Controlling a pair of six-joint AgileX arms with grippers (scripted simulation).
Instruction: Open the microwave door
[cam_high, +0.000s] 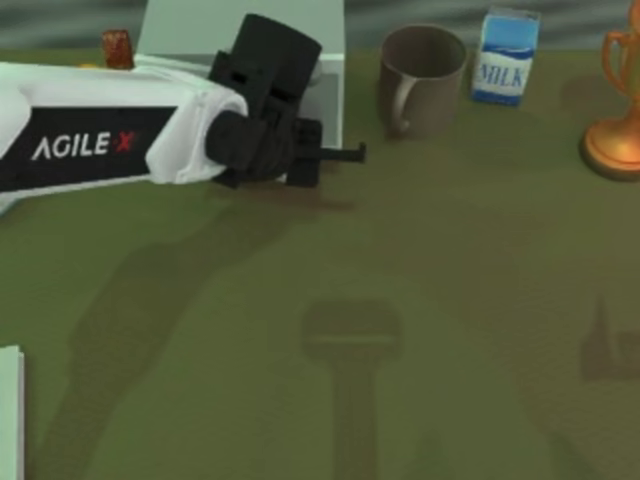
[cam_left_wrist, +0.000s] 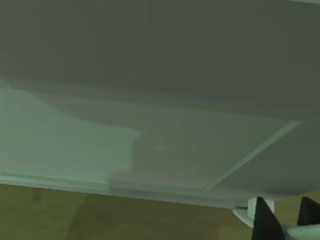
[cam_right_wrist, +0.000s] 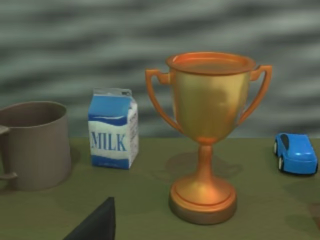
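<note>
The pale grey-green microwave (cam_high: 240, 30) stands at the back of the table, left of centre. My left arm reaches in from the left, and its gripper (cam_high: 340, 155) sits at the microwave's front right corner. In the left wrist view the microwave door (cam_left_wrist: 165, 145) fills the picture, grey window inside a pale frame. Its light handle (cam_left_wrist: 260, 207) runs between the two dark fingertips (cam_left_wrist: 267, 222), with the left gripper (cam_left_wrist: 285, 212) shut on it. My right arm is outside the top view. One dark fingertip (cam_right_wrist: 100, 222) of it shows low in the right wrist view.
Right of the microwave stand a brown mug (cam_high: 420, 65), a blue milk carton (cam_high: 505, 55) and a gold trophy (cam_high: 618, 100). A blue toy car (cam_right_wrist: 295, 154) lies beyond the trophy. A small brown object (cam_high: 117, 47) sits left of the microwave, a white slab (cam_high: 10, 410) at the front left.
</note>
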